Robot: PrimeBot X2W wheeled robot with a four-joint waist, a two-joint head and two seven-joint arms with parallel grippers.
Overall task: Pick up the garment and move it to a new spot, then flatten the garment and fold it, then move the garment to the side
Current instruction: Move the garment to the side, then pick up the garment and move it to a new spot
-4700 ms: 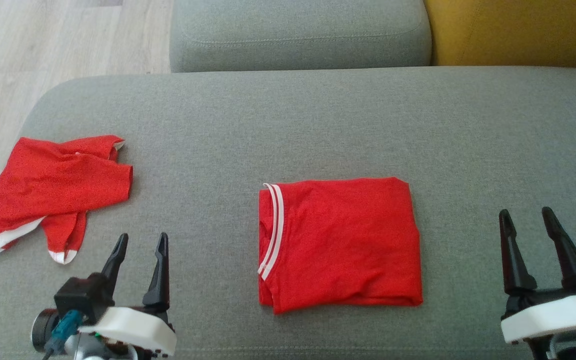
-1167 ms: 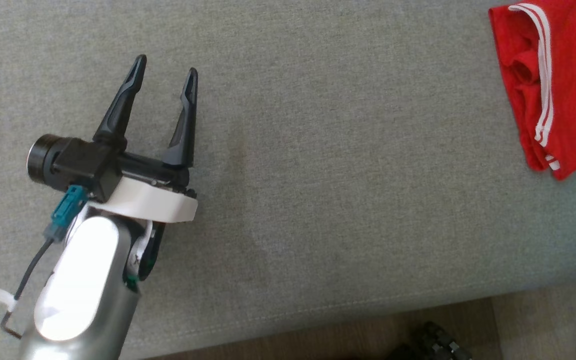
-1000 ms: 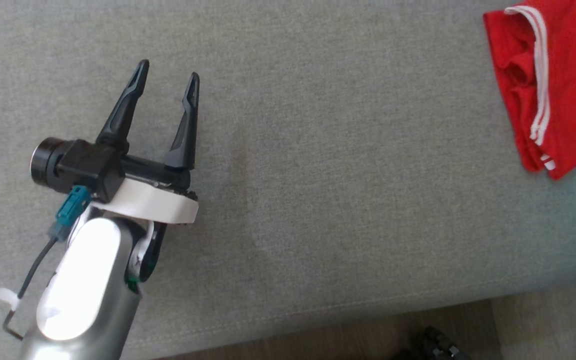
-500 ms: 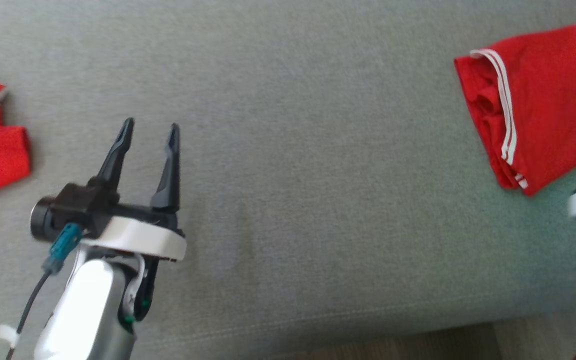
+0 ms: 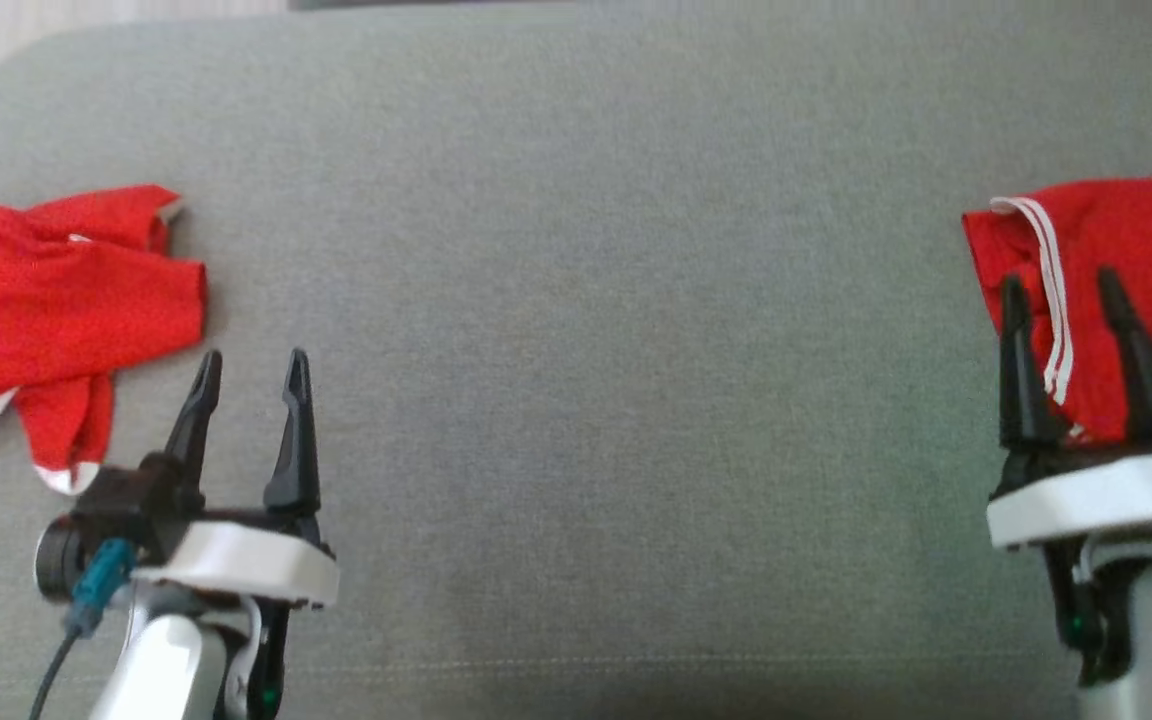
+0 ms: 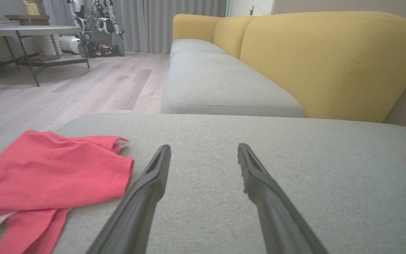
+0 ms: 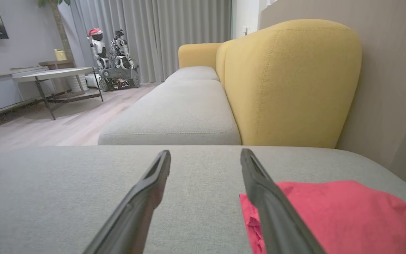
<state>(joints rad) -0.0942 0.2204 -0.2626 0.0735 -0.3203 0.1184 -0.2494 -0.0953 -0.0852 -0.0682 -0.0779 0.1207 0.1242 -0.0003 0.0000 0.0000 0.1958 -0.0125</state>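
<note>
The folded red shirt [image 5: 1131, 240] lies at the right end of the grey sofa seat [image 5: 586, 350]. The right gripper [image 5: 1057, 280] is just by its near edge, fingers wide apart, holding nothing. The left gripper [image 5: 253, 355], wide apart and empty too, is near the crumpled red garment [image 5: 46, 300] at the left end.

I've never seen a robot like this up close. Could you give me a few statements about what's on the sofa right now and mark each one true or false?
1. The left gripper and the right gripper are both open and empty. True.
2. The folded garment lies on the robot's left. False: it lies on its right, by the right gripper.
3. The crumpled garment has white edging. True.
4. The backrest is blue. False: it is yellow.
</note>
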